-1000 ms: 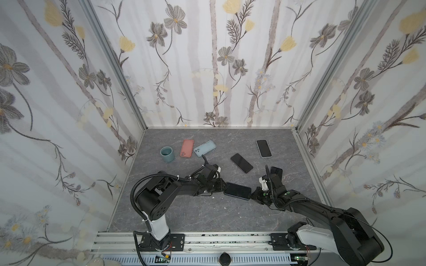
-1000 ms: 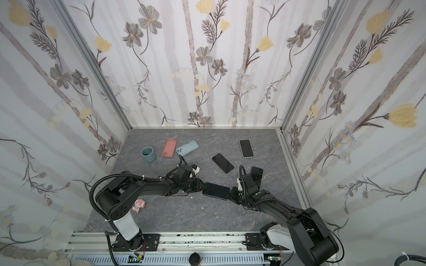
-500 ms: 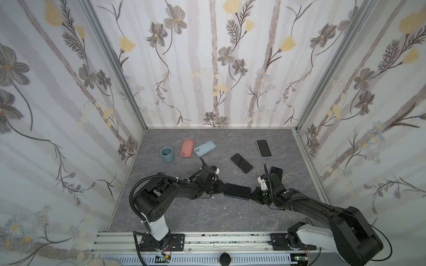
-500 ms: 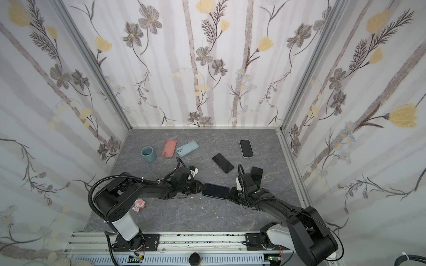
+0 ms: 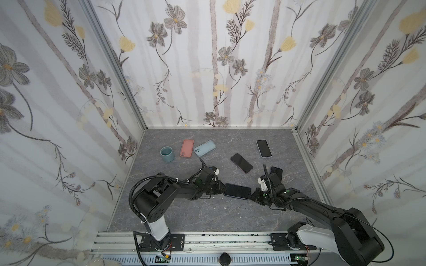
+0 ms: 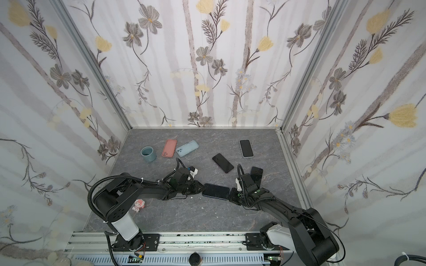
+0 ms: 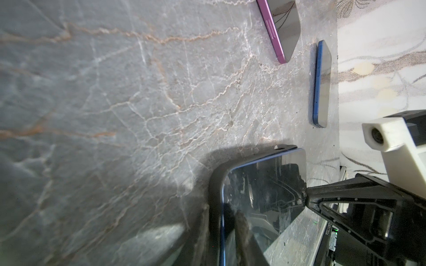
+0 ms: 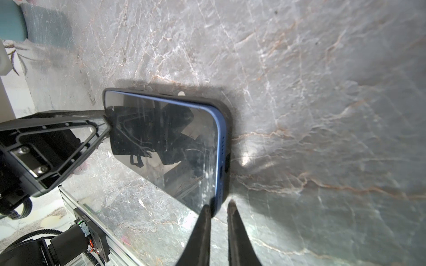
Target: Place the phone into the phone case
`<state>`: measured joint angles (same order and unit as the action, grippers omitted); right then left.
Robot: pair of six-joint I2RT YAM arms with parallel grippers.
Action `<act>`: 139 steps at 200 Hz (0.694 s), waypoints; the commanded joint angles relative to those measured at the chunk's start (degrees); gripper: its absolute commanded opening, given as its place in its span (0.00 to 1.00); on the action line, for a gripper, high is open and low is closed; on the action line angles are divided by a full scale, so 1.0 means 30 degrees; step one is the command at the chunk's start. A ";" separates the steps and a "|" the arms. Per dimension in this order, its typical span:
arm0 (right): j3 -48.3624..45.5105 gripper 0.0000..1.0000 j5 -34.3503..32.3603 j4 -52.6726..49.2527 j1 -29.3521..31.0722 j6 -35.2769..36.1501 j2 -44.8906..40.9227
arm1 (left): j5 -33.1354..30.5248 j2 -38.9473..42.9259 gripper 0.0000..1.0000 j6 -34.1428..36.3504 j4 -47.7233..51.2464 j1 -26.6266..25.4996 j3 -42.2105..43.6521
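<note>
Right wrist view shows the right gripper (image 8: 219, 203) with fingers (image 8: 200, 235) narrowly parted astride one corner of the phone (image 8: 166, 142), whose blue rim shows above the lip of the black case (image 8: 228, 124); whether they pinch it I cannot tell. In both top views the phone lies a little toward the front edge from the worktop's (image 5: 184, 214) middle, with the left gripper (image 5: 221, 187) at its other short end, grip equally unclear. Bare stone runs to the front edge, while a second phone (image 5: 241, 163) lies behind.

Blue phone (image 5: 237, 191), dark screen up, lies flat inside black case (image 7: 214, 184); blue rim shows above case edge.
</note>
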<state>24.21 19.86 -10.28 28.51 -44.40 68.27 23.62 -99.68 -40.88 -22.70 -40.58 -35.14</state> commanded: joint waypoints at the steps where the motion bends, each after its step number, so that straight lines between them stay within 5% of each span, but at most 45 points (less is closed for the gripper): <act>1: 0.0060 0.16 -0.0291 -0.0146 0.0072 0.0196 0.0120 | -0.1903 -0.0135 0.19 0.0532 0.7176 -0.0090 0.0713; 139: 0.1180 0.22 -0.1906 -0.1470 -0.0041 0.0843 -0.0473 | -0.2412 0.0887 0.25 0.0840 0.8123 -0.0185 -0.1431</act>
<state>27.22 15.94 -12.91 28.69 -42.96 66.46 20.62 -95.90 -39.18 -11.31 -41.25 -38.48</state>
